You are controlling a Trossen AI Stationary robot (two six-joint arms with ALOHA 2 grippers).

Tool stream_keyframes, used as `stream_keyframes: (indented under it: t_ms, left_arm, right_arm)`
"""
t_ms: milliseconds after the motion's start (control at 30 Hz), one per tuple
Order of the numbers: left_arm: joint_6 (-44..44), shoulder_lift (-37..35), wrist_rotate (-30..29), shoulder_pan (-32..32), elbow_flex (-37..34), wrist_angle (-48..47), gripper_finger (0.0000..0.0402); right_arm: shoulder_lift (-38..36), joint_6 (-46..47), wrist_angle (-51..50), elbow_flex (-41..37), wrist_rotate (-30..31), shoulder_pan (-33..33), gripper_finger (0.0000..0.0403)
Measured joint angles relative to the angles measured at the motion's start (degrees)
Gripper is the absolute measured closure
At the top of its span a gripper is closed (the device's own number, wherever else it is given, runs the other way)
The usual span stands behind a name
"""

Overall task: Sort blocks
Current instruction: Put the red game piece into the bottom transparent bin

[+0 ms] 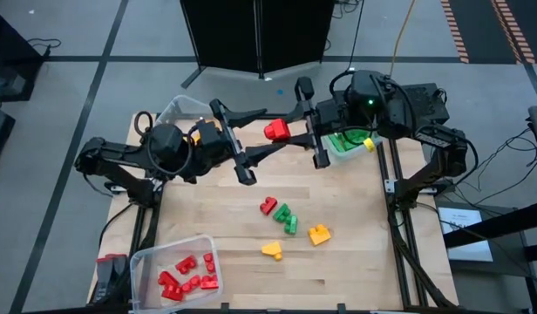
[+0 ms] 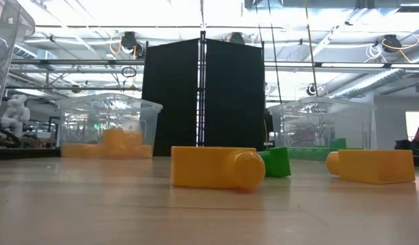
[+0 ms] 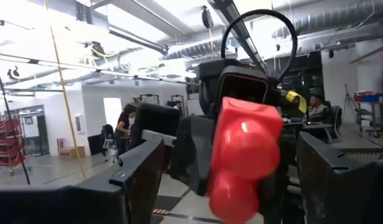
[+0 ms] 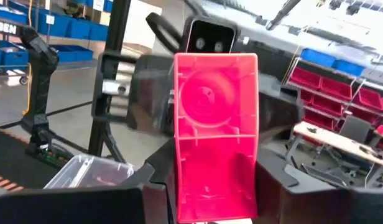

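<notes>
The red block point(image 1: 276, 131) hangs in mid-air above the table's far edge, clamped in the right gripper point(image 1: 314, 138), with the left gripper point(image 1: 242, 139) spread wide around it, seemingly for a handover toward the red bin point(image 1: 146, 259). Its long axis seems to run across the line between the grippers, hollow underside facing the right wrist, studs toward the left

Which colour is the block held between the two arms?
Red block; best in right wrist view.
</notes>
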Motion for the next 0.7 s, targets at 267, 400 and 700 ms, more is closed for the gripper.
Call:
stream_keyframes:
  t_ms: [267, 400, 700]
  left_arm:
    - [-0.03, 0.82, 1.75, 0.51, 0.0, 0.09, 0.0151]
    - [0.02, 1.8, 1.88, 0.71, 0.0, 1.56, 0.0151]
    - [0.02, 2.58, 1.9, 0.68, -0.02, 3.17, 0.0151]
  right_arm:
    - [0.11, 0.2, 1.84, 0.02, -1.27, 0.0, 0.0289]
    - [0.3, 0.2, 1.63, 0.02, -1.36, 0.0, 0.0289]
    - [1.62, 0.33, 0.33, 0.02, -1.42, 0.0, 0.0289]
